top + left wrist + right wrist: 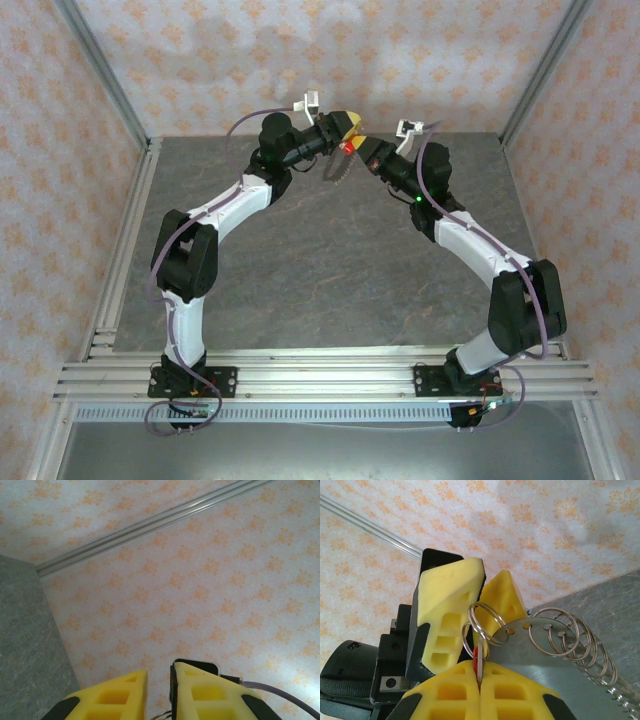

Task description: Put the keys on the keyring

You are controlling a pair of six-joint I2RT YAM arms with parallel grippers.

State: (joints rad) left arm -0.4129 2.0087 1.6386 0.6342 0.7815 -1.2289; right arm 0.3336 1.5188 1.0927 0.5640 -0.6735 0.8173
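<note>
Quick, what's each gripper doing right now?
Left gripper: slightly open; can't tell whether it holds anything.
Right gripper: closed on the red key.

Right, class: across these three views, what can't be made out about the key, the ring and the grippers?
1. Right wrist view: most of the red key is buried between the right gripper's shut fingers.
2. Left wrist view: the bottom edge cuts off whether the left gripper grips the keyring.
3. Top view: key and ring are too small to tell if threaded.
</note>
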